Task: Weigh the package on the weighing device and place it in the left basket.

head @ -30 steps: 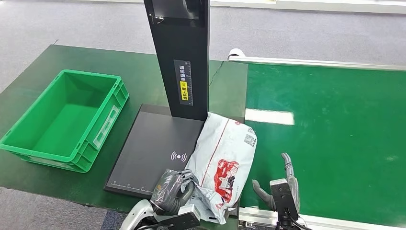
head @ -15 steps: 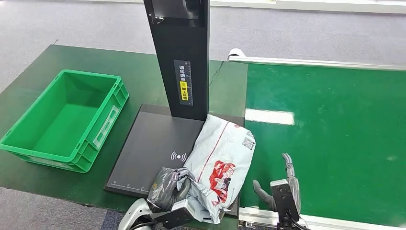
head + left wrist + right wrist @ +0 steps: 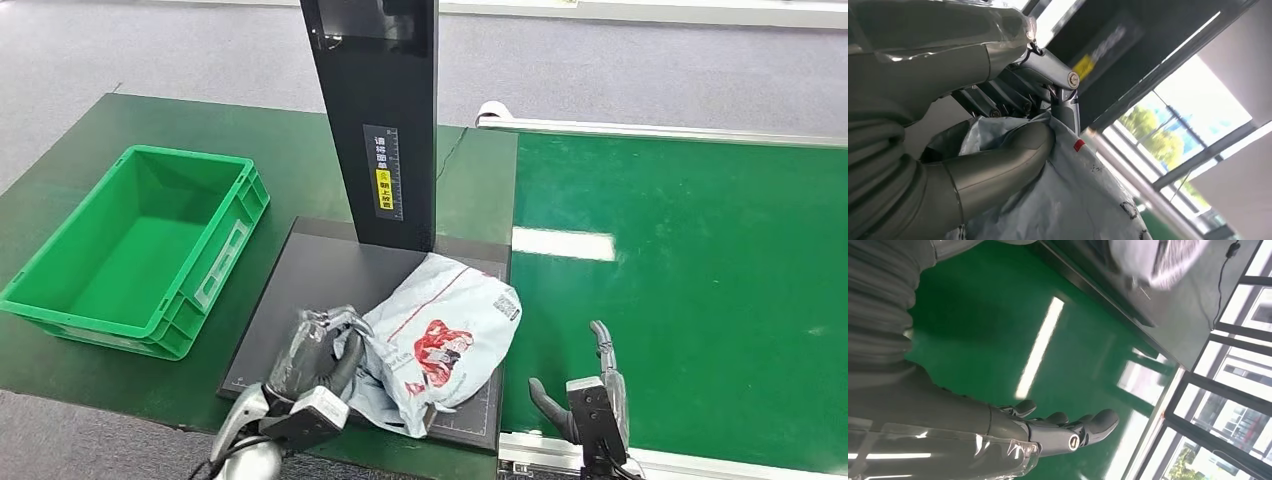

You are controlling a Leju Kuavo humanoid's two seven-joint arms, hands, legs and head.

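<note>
A white-grey plastic mail package with red print is being lifted over the right part of the black weighing platform, below the scale's black post. My left hand grips the package's near left edge; in the left wrist view the thumb and fingers pinch the crumpled plastic. My right hand hovers open over the green belt, to the right of the package. The green basket stands at the left, with nothing in it.
The dark green table carries the basket and the scale. A metal rail borders the belt's far side and another rail its near edge. Grey floor lies beyond.
My left hand has started lifting the package. The right hand has stayed still.
</note>
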